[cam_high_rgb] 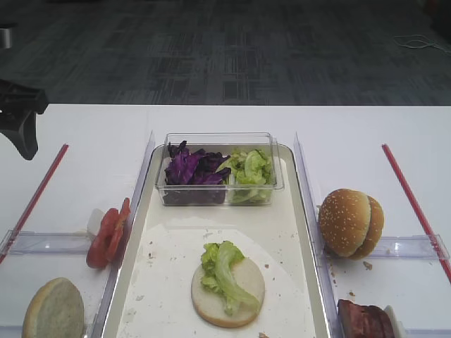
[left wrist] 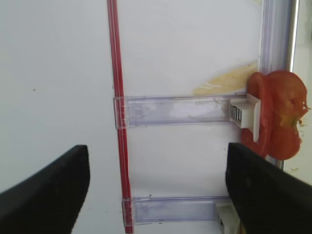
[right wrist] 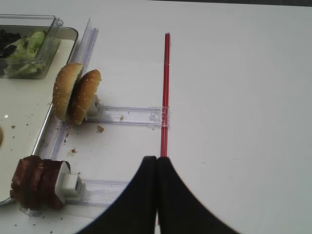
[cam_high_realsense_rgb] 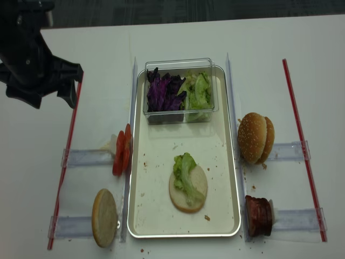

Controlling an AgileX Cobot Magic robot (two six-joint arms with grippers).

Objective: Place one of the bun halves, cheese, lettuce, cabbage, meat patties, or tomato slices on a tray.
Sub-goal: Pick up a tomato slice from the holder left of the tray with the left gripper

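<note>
Silvery rimmed metal tray (cam_high_realsense_rgb: 229, 178) carried no readable writing, bare white table (cam_high_realsense_rgb: 178, 38) lay beyond, left gripper (left wrist: 156, 190) gaped empty, right gripper (right wrist: 157, 163) pressed together.

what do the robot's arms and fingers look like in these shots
Both are matte black throughout. The left gripper has two broad, smooth fingers with rounded edges, and its arm shows from overhead as a bulky, angular black housing. The right gripper has two curved fingers that taper to narrow tips. No cables, markings or coloured parts are visible.
</note>
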